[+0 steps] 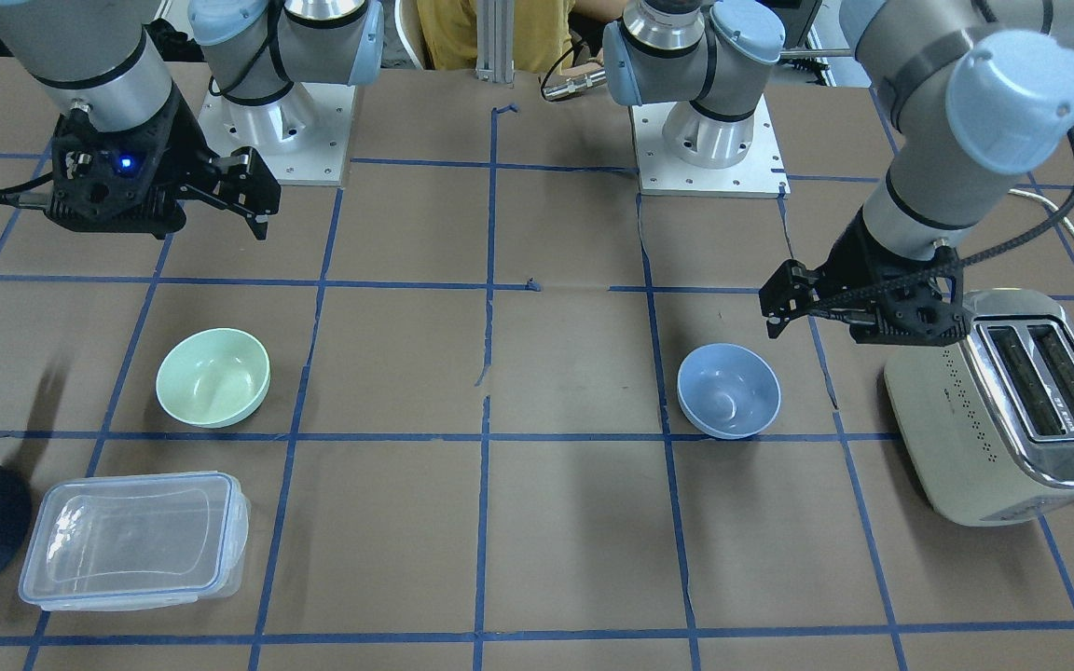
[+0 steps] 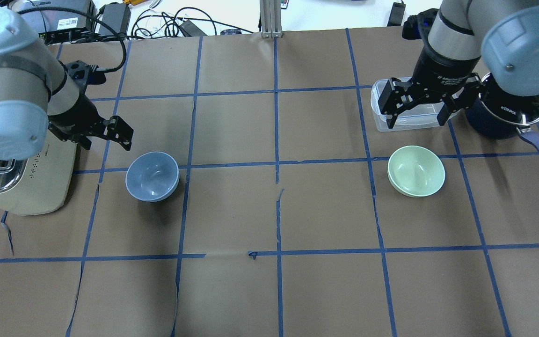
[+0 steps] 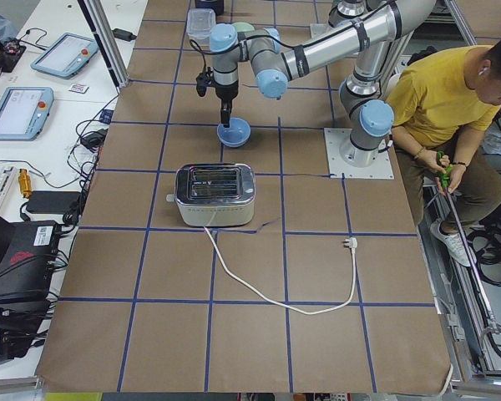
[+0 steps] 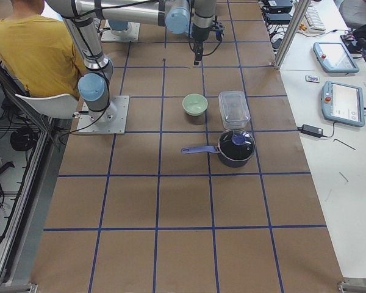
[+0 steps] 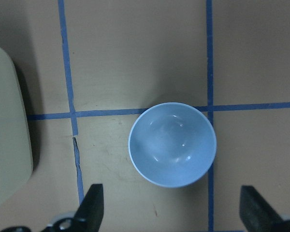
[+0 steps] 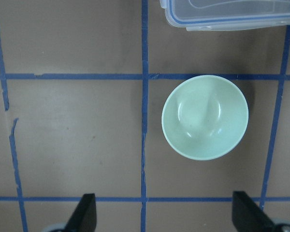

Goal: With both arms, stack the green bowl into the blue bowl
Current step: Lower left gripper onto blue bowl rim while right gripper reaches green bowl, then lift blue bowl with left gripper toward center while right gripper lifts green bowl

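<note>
table (image 2: 269, 290) taped in grid | left gripper (image 5: 171, 193) jaws apart, hung near blue bowl (image 2: 152, 176) | right gripper (image 2: 415, 122) jaws apart, hung near green bowl (image 2: 417, 171) | bowls sat upright, well apart | green bowl looked light, stiff, slick; rim wall judged best pinch

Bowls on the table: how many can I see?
2. The green bowl lies near the clear container; the blue bowl lies beside the toaster. None appears hidden.

Pale mint-green round plastic bowl (image 1: 213, 377), periwinkle-blue round bowl (image 1: 729, 390) sitting on brown paper tabletop (image 1: 574, 522) showing blue tape grid (image 1: 574, 436).
</note>
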Motion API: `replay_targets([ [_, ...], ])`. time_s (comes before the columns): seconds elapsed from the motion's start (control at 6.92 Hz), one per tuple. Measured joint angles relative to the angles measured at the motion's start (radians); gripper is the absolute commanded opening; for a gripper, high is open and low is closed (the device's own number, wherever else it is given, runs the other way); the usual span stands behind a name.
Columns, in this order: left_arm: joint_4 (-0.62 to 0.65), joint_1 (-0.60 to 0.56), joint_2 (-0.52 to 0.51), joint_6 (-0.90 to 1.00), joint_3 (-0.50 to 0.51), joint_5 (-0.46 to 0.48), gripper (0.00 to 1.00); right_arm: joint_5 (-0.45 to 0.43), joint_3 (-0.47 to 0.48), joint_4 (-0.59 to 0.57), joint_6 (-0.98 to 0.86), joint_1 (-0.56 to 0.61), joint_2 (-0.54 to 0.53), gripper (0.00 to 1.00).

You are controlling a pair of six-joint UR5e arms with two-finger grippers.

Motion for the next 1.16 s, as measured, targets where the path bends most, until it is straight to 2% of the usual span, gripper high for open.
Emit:
replay_targets([
  [0.14,0.084,0.006,-0.022,0.011,-0.067,-0.005,0.99,-0.006,0.005,-0.063,-0.002,0.000,0.069,1.00],
  [0.43,0.181,0.010,-0.098,0.010,-0.109,-0.014,0.38,-0.052,0.059,-0.198,0.001,0.001,0.164,1.00],
  [0.58,0.198,0.010,-0.134,0.010,-0.111,-0.015,0.12,-0.063,0.106,-0.307,0.001,0.001,0.202,1.00],
  [0.72,0.204,0.010,-0.155,0.013,-0.108,-0.019,0.00,-0.068,0.151,-0.392,0.000,0.001,0.228,1.00],
  [1.01,0.183,0.007,-0.157,-0.001,-0.085,-0.083,0.00,-0.071,0.216,-0.466,0.001,0.002,0.247,1.00],
  [1.16,0.136,-0.006,-0.155,-0.053,-0.041,-0.116,0.00,-0.072,0.238,-0.481,0.002,0.001,0.254,1.00],
])
